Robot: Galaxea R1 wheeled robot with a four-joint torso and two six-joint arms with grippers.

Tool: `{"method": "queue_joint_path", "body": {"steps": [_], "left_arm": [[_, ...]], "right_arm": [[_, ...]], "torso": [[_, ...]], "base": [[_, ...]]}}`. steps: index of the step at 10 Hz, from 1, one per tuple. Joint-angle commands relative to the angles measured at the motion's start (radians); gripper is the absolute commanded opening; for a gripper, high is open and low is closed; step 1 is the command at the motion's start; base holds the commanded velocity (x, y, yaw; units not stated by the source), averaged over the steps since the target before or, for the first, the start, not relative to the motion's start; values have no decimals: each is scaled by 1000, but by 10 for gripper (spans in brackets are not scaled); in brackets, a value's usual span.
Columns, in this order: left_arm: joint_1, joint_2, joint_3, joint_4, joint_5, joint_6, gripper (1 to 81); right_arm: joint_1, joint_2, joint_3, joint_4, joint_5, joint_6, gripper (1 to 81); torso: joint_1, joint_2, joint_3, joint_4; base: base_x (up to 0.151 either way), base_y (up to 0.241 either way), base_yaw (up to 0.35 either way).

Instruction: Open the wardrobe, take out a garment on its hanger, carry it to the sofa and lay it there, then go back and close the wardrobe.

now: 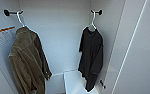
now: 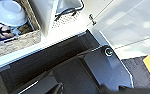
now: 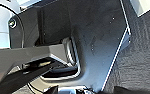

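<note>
**A:** You're facing the open tall white wardrobe (image 1: 66, 37). The black short-sleeved top of limp cloth (image 1: 91, 57) hangs on your right side of it, on a thin white hanger (image 1: 93, 21) whose hook sits over a dark peg (image 1: 99, 12) on the right-hand wall. Its long axis runs straight down, shoulders up, hem near the wardrobe floor.

**B:** And the other one?

**A:** The olive-brown long-sleeved jacket (image 1: 28, 65) on the left peg. Leave it; the two hang well apart, with bare white back wall between.

**B:** Which arm do you reckon?

**A:** I'd judge your right arm the nearer, since the top hangs right of centre. The hook is high and ahead of you, so the reach goes up and forward.

**B:** Where are my arms now?

**A:** Both seem low: the left wrist view looks down on a white ledge and a chipboard box (image 2: 16, 42) holding a white bowl (image 2: 8, 12), the right wrist view on dark carpet (image 3: 141, 55). Both sets of fingers are apart.
</note>
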Motion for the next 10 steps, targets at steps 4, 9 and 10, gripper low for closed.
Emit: {"method": "queue_joint_path", "body": {"steps": [4,9,10], "left_arm": [[-318,-72,78,-6,186,-12,811],[-506,-226,341,-23,216,-113,811],[-538,-224,342,-23,220,-127,811]], "right_arm": [[58,-5,0,4,-60,1,811],[62,-1,-6,4,-61,-1,811],[62,-3,-6,4,-61,-1,811]], "torso": [[0,0,0,0],[1,1,-1,0],[1,1,-1,0]], "base": [[0,0,0],[0,0,0],[0,0,0]]}}
